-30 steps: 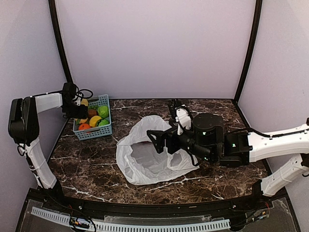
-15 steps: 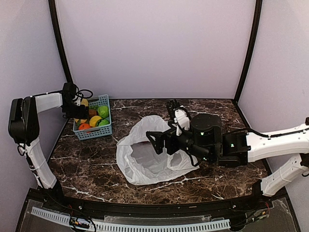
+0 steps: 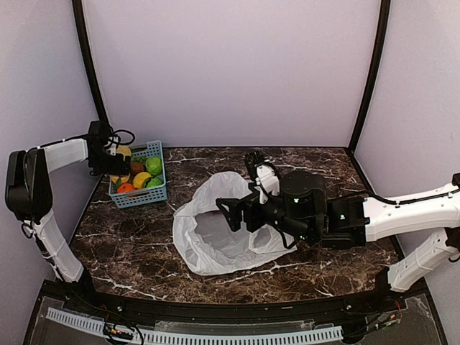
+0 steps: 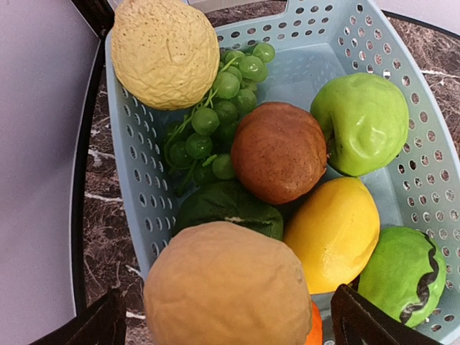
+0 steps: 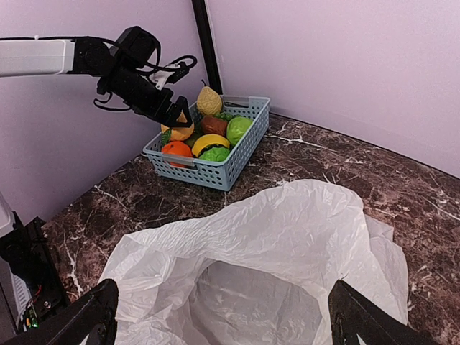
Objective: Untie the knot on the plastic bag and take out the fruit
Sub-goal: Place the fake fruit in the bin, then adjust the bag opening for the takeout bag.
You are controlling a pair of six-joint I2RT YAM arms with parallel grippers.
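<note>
**Bag and basket, with changes since the earlier frame.** A thin, crinkly white plastic bag (image 3: 208,248) lies slack on the dark marbled worktop (image 3: 129,251). It is nearer than the small blue lattice basket (image 3: 140,196) and to its right, with its mouth gaping. The right hand (image 3: 227,213) has edged slightly towards the basket and hovers at the bag's mouth, fingers spread wide, gripping nothing. The left arm's upright link has swung away from the basket. The left hand (image 5: 171,115) hangs over the basket's left end. The fruit is unmoved, all inside the basket.

The left wrist view shows the contents closest:
- a tan round fruit (image 4: 226,287) is nearest, between the spread, empty fingers and apparently untouched by them;
- behind it are a yellow fruit (image 4: 334,233), a brown fruit (image 4: 279,151), green fruits (image 4: 366,122) and green grapes (image 4: 223,93);
- a pale bumpy fruit (image 4: 165,50) rests on the far rim.

The right wrist view shows the bag's hollow interior. The right forearm runs low and level, pointing towards the basket. The left forearm is level, with its wrist bent down into the basket.
</note>
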